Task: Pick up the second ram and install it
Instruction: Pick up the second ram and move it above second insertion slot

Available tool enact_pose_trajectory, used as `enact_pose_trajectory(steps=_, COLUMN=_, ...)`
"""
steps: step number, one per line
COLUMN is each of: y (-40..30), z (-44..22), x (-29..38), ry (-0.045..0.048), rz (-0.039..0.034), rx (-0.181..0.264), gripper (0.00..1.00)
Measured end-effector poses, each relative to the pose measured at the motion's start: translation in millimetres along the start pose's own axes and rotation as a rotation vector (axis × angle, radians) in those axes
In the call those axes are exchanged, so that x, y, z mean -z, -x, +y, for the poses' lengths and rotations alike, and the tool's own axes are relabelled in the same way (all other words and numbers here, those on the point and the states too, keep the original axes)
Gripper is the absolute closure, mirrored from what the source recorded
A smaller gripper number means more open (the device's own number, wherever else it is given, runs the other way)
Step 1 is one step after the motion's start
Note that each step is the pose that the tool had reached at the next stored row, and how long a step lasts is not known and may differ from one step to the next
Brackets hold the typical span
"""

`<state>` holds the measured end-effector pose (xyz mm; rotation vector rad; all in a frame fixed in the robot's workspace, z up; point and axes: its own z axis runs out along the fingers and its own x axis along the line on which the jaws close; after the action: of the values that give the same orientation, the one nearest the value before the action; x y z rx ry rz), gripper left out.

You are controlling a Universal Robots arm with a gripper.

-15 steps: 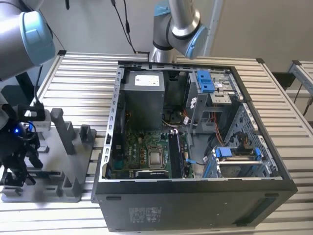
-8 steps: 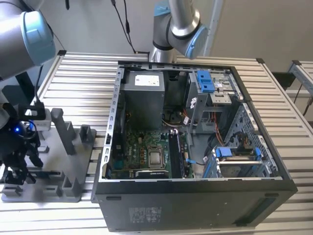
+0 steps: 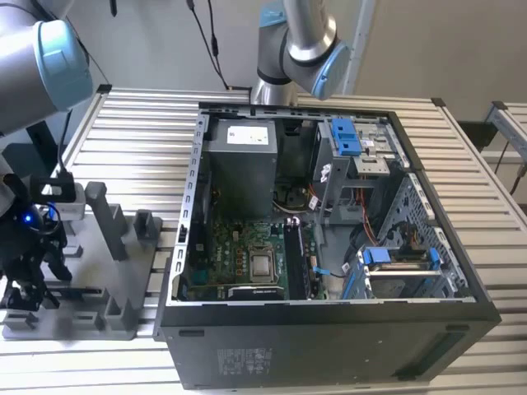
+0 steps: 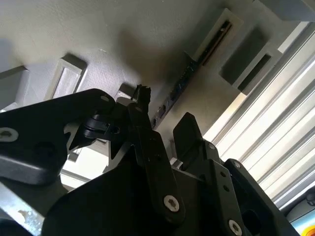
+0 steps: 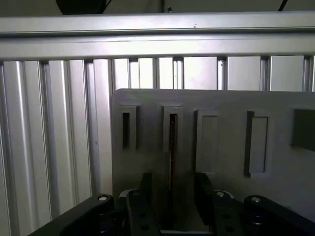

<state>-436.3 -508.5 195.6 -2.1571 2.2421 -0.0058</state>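
My gripper [image 5: 173,196] stood open, straddling the second ram [image 5: 172,142] edge-on in the grey fixture [image 5: 221,101]. I judged it light, stiff and fragile, best pinched across its flat faces.

tool [image 5: 173,181] points down, its fingers [image 5: 146,189] spread apart.

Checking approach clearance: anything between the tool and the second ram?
Nothing visible. In the first wrist view the open tool straddles the second ram, which stands edge-on in a slot of the grey fixture.
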Motion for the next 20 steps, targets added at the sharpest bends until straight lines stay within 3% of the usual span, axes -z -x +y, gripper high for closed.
enact_pose_trajectory(steps=14, y=0.1, z=0.3, x=-1.2, ry=0.0002, rz=-0.0018, rx=0.000, gripper=0.51)
enact_pose_trajectory(steps=15, y=0.1, z=0.3, x=-1.3, ry=0.0002, rz=-0.0019, rx=0.000, gripper=0.44)
enact_pose_trajectory(steps=20, y=0.2, z=0.3, x=-1.3, ry=0.0002, rz=-0.0025, rx=0.000, gripper=0.46)
